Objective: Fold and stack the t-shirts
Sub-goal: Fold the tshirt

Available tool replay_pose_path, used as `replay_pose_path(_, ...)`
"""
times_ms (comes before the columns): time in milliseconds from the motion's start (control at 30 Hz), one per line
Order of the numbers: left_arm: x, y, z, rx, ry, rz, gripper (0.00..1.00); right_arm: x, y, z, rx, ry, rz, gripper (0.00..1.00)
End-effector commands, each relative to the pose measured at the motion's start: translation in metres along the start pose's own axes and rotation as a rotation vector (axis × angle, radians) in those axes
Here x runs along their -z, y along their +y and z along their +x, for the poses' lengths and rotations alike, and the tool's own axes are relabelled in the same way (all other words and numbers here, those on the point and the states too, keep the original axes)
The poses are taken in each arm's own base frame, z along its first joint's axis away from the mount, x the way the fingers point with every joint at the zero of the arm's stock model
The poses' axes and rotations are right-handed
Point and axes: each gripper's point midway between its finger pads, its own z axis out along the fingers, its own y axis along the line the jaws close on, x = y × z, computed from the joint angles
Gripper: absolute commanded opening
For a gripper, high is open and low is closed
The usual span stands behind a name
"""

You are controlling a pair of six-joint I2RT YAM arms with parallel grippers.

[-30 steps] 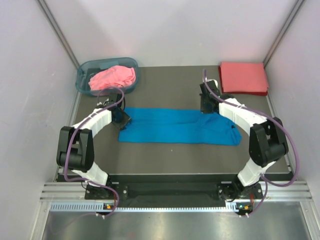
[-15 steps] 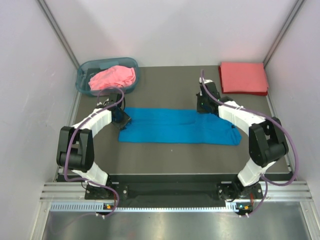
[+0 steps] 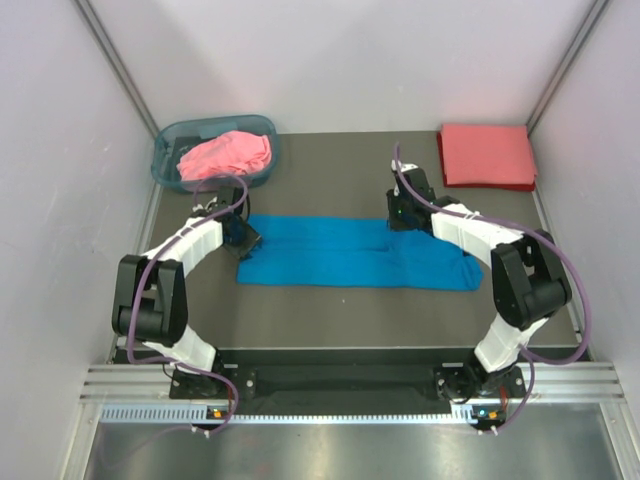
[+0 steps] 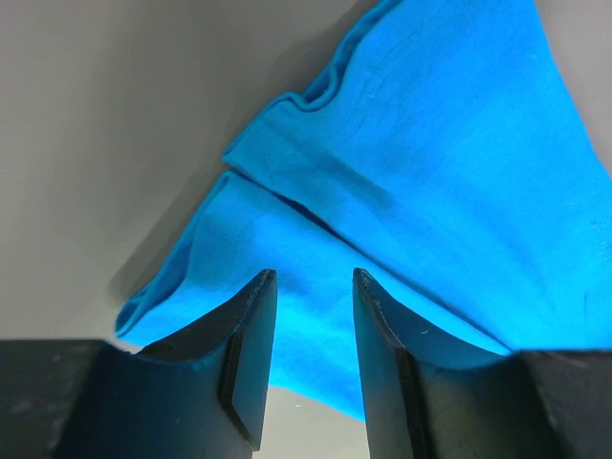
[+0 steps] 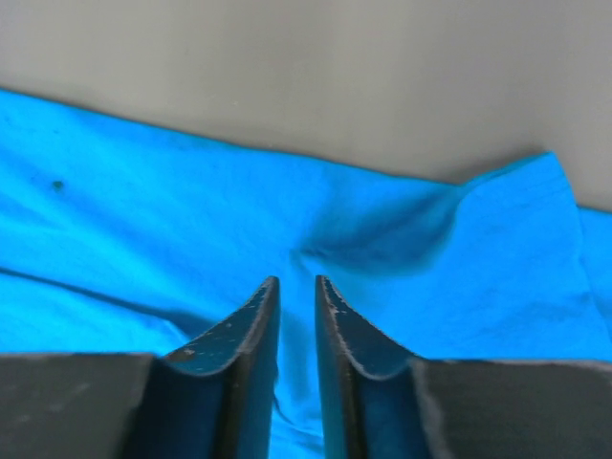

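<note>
The bright blue t-shirt [image 3: 350,255] lies folded into a long band across the middle of the table. My left gripper [image 3: 243,235] is open at the shirt's left end, with both fingertips above the cloth. My right gripper [image 3: 400,212] is at the shirt's far edge, right of centre, and its jaws [image 5: 296,280] are slightly open and empty above the blue cloth [image 5: 143,210]. The pink t-shirt [image 3: 228,155] lies crumpled in the basket. The coral-red t-shirt [image 3: 487,155] lies folded at the far right corner.
The translucent blue-grey plastic basket [image 3: 170,140] stands at the far left corner. White walls close in the table on three sides. Bare dark table [image 3: 330,180] lies between the basket and the folded coral-red shirt.
My right gripper has slid left along the blue shirt's far edge. The left arm has not moved.
</note>
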Motion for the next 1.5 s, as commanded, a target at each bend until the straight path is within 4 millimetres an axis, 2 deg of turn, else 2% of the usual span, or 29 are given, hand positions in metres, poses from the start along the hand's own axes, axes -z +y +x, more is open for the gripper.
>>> replay_pose_path(0,0.018,0.003,-0.011,0.006,-0.065,-0.002,0.43,0.025,0.004,-0.027,0.010,-0.075,0.015,0.25)
replay_pose_path(100,0.031,0.002,-0.017,0.009,-0.101,0.017,0.43,0.043,-0.008,-0.026,-0.020,-0.048,0.090,0.31)
replay_pose_path(200,0.038,-0.007,-0.017,-0.026,-0.100,0.070,0.43,0.051,-0.027,-0.019,-0.037,-0.017,0.188,0.32)
replay_pose_path(233,0.045,-0.021,-0.015,-0.048,-0.082,0.145,0.43,0.052,-0.033,-0.014,-0.051,-0.001,0.211,0.32)
replay_pose_path(300,0.051,-0.034,-0.008,-0.123,-0.053,0.235,0.43,0.052,-0.047,-0.006,-0.080,0.022,0.216,0.32)
replay_pose_path(333,0.060,-0.045,-0.002,-0.151,-0.025,0.314,0.43,0.050,-0.054,0.001,-0.095,0.043,0.217,0.32)
replay_pose_path(367,0.068,-0.063,-0.003,-0.186,-0.042,0.408,0.43,0.047,-0.070,0.003,-0.129,0.059,0.230,0.32)
replay_pose_path(400,0.070,-0.067,0.003,-0.232,-0.034,0.463,0.43,0.044,-0.072,0.005,-0.139,0.072,0.199,0.32)
replay_pose_path(433,0.079,-0.075,0.006,-0.261,-0.036,0.531,0.43,0.041,-0.077,0.007,-0.121,0.086,0.185,0.32)
replay_pose_path(467,0.092,-0.093,0.012,-0.301,-0.022,0.648,0.44,0.035,-0.087,0.008,-0.131,0.101,0.184,0.32)
replay_pose_path(567,0.093,-0.105,0.025,-0.347,0.031,0.728,0.45,0.023,-0.092,0.000,-0.114,0.104,0.124,0.32)
replay_pose_path(600,0.094,-0.113,0.024,-0.356,0.033,0.758,0.45,0.019,-0.089,-0.003,-0.114,0.104,0.078,0.32)
replay_pose_path(733,0.058,-0.124,0.033,-0.356,0.143,0.747,0.44,0.006,-0.106,-0.020,-0.112,0.076,0.042,0.33)
replay_pose_path(800,0.049,-0.128,0.032,-0.355,0.157,0.746,0.44,-0.002,-0.111,-0.020,-0.108,0.087,0.027,0.34)
replay_pose_path(833,0.038,-0.128,0.034,-0.352,0.174,0.735,0.44,-0.005,-0.112,-0.024,-0.091,0.081,0.014,0.34)
replay_pose_path(900,0.027,-0.130,0.037,-0.346,0.205,0.726,0.44,-0.013,-0.119,-0.020,-0.103,0.103,-0.007,0.34)
replay_pose_path(1000,0.029,-0.145,0.039,-0.344,0.228,0.804,0.44,-0.021,-0.128,-0.020,-0.109,0.107,-0.023,0.34)
replay_pose_path(1133,0.045,-0.172,0.049,-0.404,0.240,0.917,0.44,-0.029,-0.129,-0.016,-0.092,0.113,-0.049,0.34)
replay_pose_path(1167,0.052,-0.184,0.058,-0.436,0.245,0.939,0.44,-0.031,-0.130,-0.014,-0.088,0.116,-0.051,0.34)
replay_pose_path(1233,0.053,-0.196,0.078,-0.483,0.264,0.944,0.44,-0.034,-0.127,-0.011,-0.082,0.117,-0.069,0.33)
replay_pose_path(1267,0.059,-0.208,0.080,-0.505,0.255,0.961,0.44,-0.035,-0.126,-0.010,-0.080,0.117,-0.076,0.32)
replay_pose_path(1300,0.053,-0.210,0.089,-0.516,0.273,0.947,0.44,-0.035,-0.127,-0.009,-0.080,0.118,-0.076,0.30)
replay_pose_path(1367,0.058,-0.227,0.109,-0.554,0.291,0.963,0.43,-0.034,-0.126,-0.008,-0.079,0.116,-0.076,0.24)
replay_pose_path(1433,0.045,-0.233,0.125,-0.565,0.316,0.946,0.43,-0.033,-0.129,-0.008,-0.077,0.113,-0.057,0.18)
replay_pose_path(1467,0.038,-0.240,0.137,-0.584,0.317,0.935,0.43,-0.029,-0.134,-0.013,-0.075,0.098,-0.026,0.10)
